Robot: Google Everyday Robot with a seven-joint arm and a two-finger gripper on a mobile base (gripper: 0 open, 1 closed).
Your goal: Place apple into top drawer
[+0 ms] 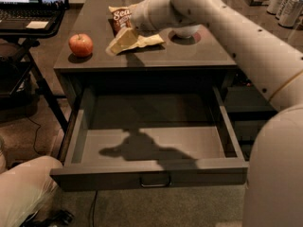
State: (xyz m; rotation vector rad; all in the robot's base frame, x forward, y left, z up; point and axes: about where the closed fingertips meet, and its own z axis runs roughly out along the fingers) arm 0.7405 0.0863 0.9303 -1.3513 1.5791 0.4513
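The apple, small and red with a yellow blush, sits on the dark counter top near its left edge. The top drawer below is pulled fully out; its inside is bare and the arm's shadow falls across its floor. Its small metal bar handle is at the centre of the front. My gripper hangs over the counter, a short way right of the apple and not touching it, in front of a chip bag.
A brown and cream-yellow chip bag lies behind the gripper. A white bowl is partly hidden by my arm. A laptop is on a stand at the left. Cans stand at the far right.
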